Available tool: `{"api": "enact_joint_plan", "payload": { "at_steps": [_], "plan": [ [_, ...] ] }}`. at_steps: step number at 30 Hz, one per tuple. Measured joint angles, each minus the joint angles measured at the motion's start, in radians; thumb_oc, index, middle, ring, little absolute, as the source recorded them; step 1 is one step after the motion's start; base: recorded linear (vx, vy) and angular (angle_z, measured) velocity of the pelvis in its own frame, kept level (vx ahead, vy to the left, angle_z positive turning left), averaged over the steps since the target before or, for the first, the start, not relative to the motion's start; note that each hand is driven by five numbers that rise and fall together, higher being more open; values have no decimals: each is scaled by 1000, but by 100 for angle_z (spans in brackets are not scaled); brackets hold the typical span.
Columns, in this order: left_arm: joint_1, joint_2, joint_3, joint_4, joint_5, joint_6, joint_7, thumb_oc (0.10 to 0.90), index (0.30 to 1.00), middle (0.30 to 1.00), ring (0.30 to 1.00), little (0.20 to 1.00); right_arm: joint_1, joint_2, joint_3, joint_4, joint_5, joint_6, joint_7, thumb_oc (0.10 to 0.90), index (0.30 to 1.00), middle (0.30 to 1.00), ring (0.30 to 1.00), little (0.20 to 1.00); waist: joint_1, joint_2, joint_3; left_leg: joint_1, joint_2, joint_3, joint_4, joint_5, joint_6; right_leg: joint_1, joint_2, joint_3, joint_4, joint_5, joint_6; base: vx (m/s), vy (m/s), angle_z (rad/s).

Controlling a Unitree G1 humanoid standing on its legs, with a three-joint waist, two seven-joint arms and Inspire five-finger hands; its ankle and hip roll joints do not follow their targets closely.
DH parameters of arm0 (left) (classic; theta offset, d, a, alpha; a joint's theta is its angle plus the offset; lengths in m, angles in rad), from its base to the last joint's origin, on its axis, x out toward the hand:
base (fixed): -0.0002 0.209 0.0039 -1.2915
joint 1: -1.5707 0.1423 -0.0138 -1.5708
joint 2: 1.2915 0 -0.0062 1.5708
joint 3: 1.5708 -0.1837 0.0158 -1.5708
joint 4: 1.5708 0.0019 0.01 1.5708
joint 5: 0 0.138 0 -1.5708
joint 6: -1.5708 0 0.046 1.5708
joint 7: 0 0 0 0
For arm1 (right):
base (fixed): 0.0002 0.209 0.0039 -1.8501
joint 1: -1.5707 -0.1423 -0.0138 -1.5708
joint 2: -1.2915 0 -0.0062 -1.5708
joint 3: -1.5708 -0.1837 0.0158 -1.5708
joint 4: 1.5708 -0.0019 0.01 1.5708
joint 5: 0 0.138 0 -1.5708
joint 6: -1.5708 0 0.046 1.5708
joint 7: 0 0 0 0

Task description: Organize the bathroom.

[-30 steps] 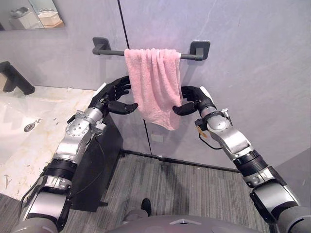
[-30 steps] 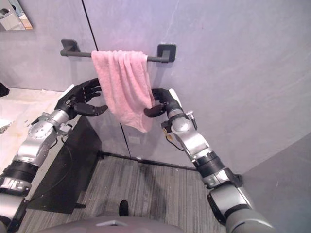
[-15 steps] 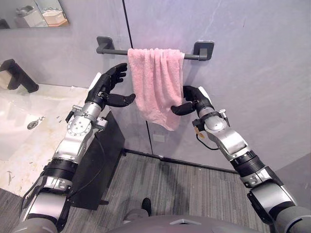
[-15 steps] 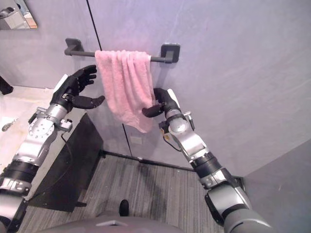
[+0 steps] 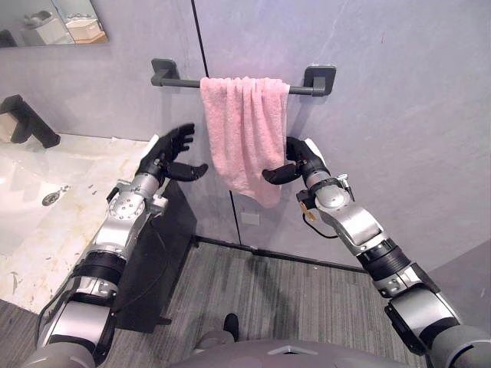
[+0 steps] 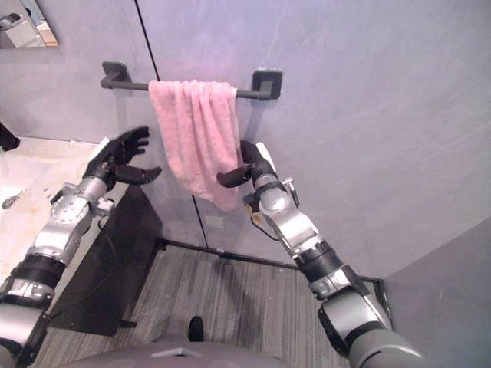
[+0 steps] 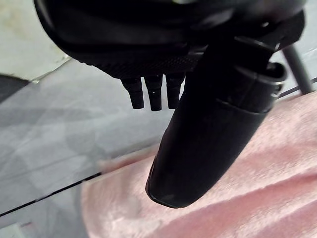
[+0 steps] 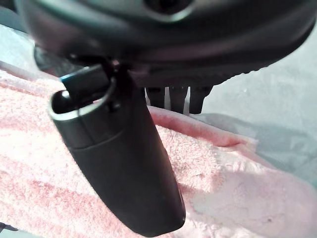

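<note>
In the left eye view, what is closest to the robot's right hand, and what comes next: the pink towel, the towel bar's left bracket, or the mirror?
From the right hand:
1. Pink towel, right beside the hand, to its left.
2. Towel bar's left bracket, up on the wall past the towel.
3. Mirror, far off in the upper left corner.

Grey wall (image 5: 399, 115); striped grey floor (image 5: 291, 299)

towel (image 5: 247, 132): pink | rail (image 5: 178, 83): black | wall (image 5: 399, 100): grey | floor (image 5: 291, 303): grey-striped
</note>
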Motion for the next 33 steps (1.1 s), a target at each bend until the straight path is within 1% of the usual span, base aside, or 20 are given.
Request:
{"api": "enact_joint_plan", "payload": {
  "at_steps": [1,3,18,19,20,21,22,23,27,29,33],
  "plan": [
    [0,-1,-5,15,-7,4,-23,800,900,900,900,900,0,0,0,0,0,0,3,800,900,900,900,900,-1,0,0,1,0,2,0,0,0,0,0,1,0,0,0,0,0,0],
    [1,-3,-5,19,-34,12,-34,800,900,900,900,900,0,0,0,0,0,0,9,800,900,900,900,900,-3,0,0,2,1,5,0,0,0,0,0,4,0,0,0,27,16,-4],
    [1,-3,-5,19,-35,12,-30,800,900,900,900,900,0,-2,0,0,-4,0,47,800,900,900,900,900,-29,4,2,15,2,10,0,-1,-1,11,0,8,0,0,0,6,2,0],
    [1,-3,-5,19,-35,12,-30,759,839,839,839,839,0,-3,0,0,-4,0,50,800,900,900,900,900,-31,4,2,15,2,11,0,-2,-1,11,0,9,0,0,0,42,8,-1],
    [1,-3,-5,19,-35,12,-30,605,608,608,608,608,0,-3,0,0,-4,0,51,643,665,665,665,665,-31,4,2,15,2,11,0,-2,-1,11,0,9,0,0,0,30,7,-1],
    [0,-3,-5,19,-35,12,-30,587,580,580,580,580,0,-3,0,0,-5,0,53,549,524,524,524,524,-31,4,2,16,2,12,0,-2,-1,11,0,9,0,0,0,0,0,0],
    [0,-3,-5,19,-35,12,-30,494,441,441,441,441,0,-3,0,0,-5,0,59,467,401,401,401,401,-32,4,2,16,2,12,0,-2,-1,11,0,10,0,0,0,0,0,0],
    [0,-3,-5,19,-34,12,-30,400,300,300,300,300,0,-3,0,0,-5,0,63,400,300,300,300,300,-32,4,2,16,1,12,0,-2,-1,11,0,10,0,0,0,0,0,0],
    [1,-3,-6,19,-34,12,-32,400,300,300,300,300,0,-3,0,0,-10,0,81,400,300,300,300,300,-33,4,2,17,1,12,0,-2,-1,12,-1,10,0,0,0,25,6,0],
    [1,-3,-6,19,-34,12,-32,400,300,300,300,300,0,-3,1,0,-40,0,89,400,300,300,300,300,-32,5,3,19,1,12,0,-2,-1,13,-1,10,0,0,0,0,0,0],
    [1,-3,-6,19,-34,12,-32,400,300,300,300,300,1,-4,1,0,-40,0,89,400,300,300,300,300,-32,6,3,20,2,12,0,-2,-1,15,-1,10,0,0,0,0,0,0]
  ]
}}
